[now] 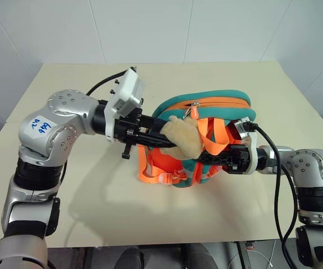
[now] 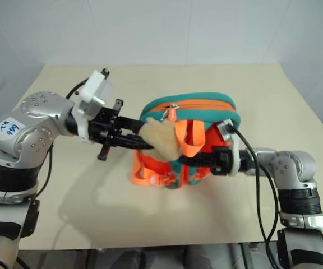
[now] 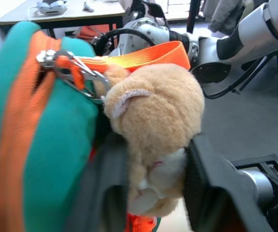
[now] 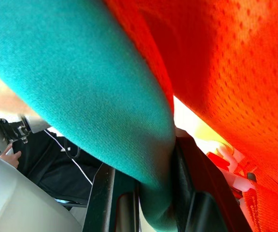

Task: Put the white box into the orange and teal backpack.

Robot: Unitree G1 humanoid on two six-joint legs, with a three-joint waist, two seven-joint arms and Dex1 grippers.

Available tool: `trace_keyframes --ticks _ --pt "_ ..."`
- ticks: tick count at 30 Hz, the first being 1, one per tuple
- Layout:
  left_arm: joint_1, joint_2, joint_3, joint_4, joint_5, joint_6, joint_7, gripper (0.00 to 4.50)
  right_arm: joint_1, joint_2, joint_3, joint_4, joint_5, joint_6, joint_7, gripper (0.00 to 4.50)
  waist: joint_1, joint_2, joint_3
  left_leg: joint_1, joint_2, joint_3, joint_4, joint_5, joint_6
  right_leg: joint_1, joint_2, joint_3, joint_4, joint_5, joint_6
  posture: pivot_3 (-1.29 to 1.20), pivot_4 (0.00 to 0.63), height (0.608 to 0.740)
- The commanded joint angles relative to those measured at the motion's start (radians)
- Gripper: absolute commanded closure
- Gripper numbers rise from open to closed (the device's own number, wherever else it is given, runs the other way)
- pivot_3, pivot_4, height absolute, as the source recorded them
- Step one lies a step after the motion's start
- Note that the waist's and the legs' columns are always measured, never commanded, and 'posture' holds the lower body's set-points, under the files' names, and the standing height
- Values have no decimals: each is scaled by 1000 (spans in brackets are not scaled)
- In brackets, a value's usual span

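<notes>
The orange and teal backpack (image 1: 206, 112) stands on the table between both arms: left gripper (image 1: 164, 136) clamps its tan plush (image 1: 184, 139), right gripper (image 1: 209, 157) grasps its teal edge.

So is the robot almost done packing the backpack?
Hard to say. The white box isn't out on the table, but I can't tell whether it's inside. The orange and teal backpack stands on the table, held by both arms: the left gripper pinches its tan plush toy, the right gripper clamps a teal edge. Zipping the backpack shut remains.
</notes>
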Motion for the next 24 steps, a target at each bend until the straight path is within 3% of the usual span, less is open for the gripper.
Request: trace_keyframes --ticks 1,10,18,24 --pt "-27 58 64 26 -6 -18 -32 3939 5 5 -19 -23 20 -3 -4 3181 -1 0 0 0 0 0 0 0 0 0 0 0 0 0 0 0 150 740" --pt "-26 270 104 170 4 19 -164 3939 16 0 -27 -35 33 5 -12 3181 -17 0 0 0 0 0 -1 -1 3 0 0 0 0 0 0 0 150 740" --pt "-36 329 101 280 14 45 -211 3939 30 1 -36 -49 50 7 -29 3181 -23 0 0 0 0 0 -1 -2 3 0 0 0 1 0 0 0 150 740" --pt "66 366 22 368 128 -23 -240 3939 48 2 -47 -68 70 9 -51 3181 -23 0 0 1 0 1 -2 -2 3 0 0 0 0 0 -1 0 150 740"
